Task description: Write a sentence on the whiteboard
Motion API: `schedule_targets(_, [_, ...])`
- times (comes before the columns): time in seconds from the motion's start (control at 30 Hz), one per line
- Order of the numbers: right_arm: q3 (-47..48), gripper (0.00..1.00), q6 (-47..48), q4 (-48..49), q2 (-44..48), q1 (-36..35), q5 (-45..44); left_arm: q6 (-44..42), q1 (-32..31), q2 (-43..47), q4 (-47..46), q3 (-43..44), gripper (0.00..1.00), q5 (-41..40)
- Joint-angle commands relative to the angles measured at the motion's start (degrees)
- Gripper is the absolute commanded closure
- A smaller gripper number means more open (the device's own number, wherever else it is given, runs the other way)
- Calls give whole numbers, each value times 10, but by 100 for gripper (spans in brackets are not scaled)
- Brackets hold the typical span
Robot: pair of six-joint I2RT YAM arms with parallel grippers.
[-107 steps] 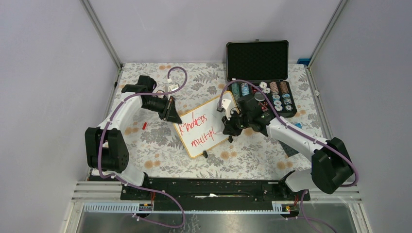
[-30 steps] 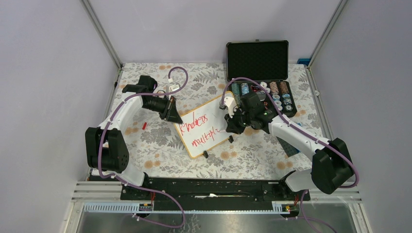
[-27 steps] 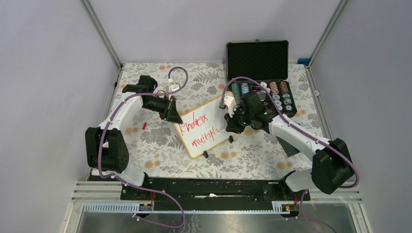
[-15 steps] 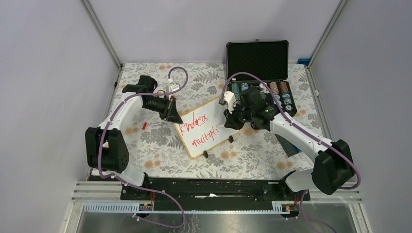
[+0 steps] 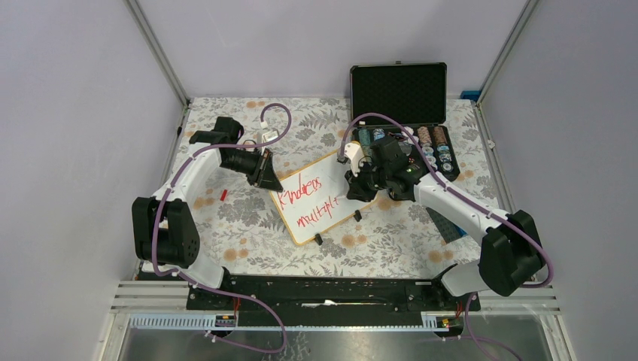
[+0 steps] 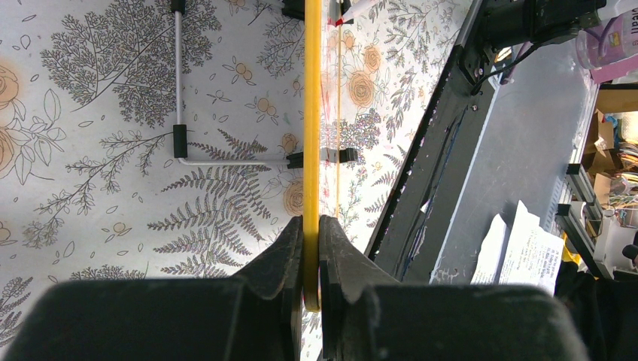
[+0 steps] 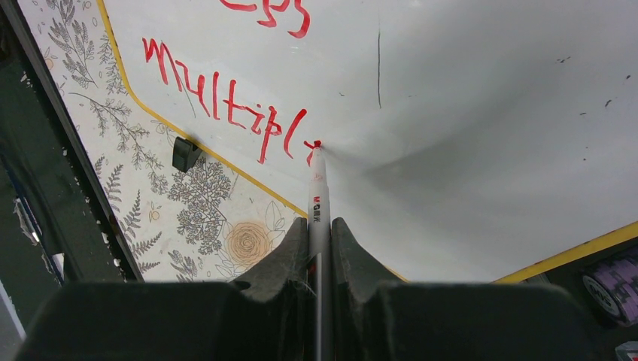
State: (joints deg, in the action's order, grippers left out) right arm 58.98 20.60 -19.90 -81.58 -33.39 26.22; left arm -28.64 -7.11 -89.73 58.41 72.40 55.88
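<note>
Right wrist: my right claw [image 7: 319,226] pinches the marker [image 7: 317,184], tip on the whiteboard [image 7: 466,113]; left claw [image 6: 311,222] clamps it steady for writing.

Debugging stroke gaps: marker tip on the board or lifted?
On: in the right wrist view the marker touches the whiteboard with its tip, just past the lettering; shadow converges there.

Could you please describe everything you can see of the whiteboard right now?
The whiteboard is a small white rectangle with a thin yellowish rim, rounded corners and small black feet, set askew on the floral table cover. Red lettering runs in two lines, the lower reading "multipl". The left gripper is shut on its rim; the marker in the right gripper touches its surface just after the last letter. A thin dark stroke and some specks mark the blank area.
</note>
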Motion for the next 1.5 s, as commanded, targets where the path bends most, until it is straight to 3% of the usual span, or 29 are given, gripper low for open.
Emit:
schedule_targets(0.0, [16,100,4,17,6,2,-6,-38,-22,-8,-12,-9,100,-45])
schedule_targets(0.37, [-9,100,3,0,47,4,1,-37,-22,-10,-11,-9,100,-42])
schedule_targets(1.47, [-15,100,27,13,11,23,-41,-39,-22,-6,-12,-14,100,-49])
